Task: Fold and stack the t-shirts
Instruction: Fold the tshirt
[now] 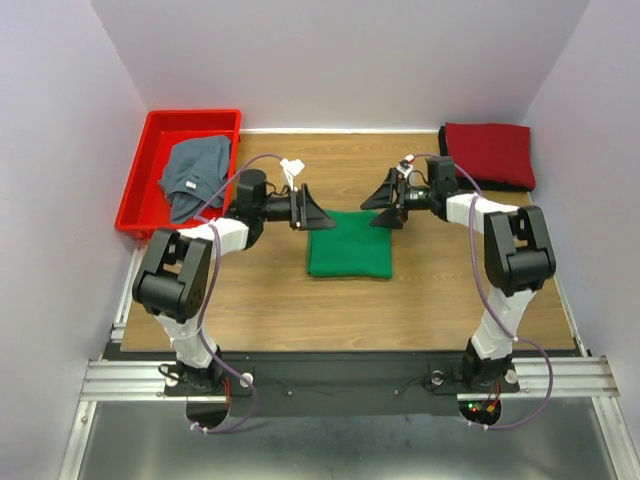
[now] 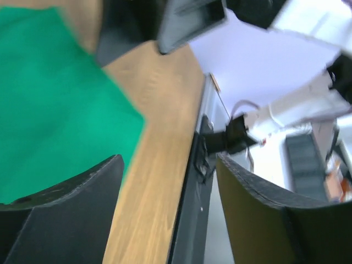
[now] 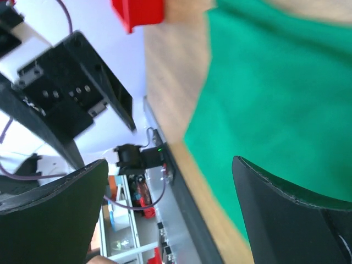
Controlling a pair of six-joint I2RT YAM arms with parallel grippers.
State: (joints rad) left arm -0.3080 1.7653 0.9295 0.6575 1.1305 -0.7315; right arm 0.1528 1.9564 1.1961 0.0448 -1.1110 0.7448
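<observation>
A bright green t-shirt lies folded into a rectangle on the middle of the table; it also shows in the left wrist view and the right wrist view. A dark red t-shirt lies folded at the far right, on top of something black. A grey-blue t-shirt lies crumpled in the red bin. My left gripper is open and empty above the green shirt's far left corner. My right gripper is open and empty above its far right corner.
The red plastic bin stands at the far left, partly over the table edge. Walls close the table on three sides. The table's near edge runs beside the green shirt in both wrist views.
</observation>
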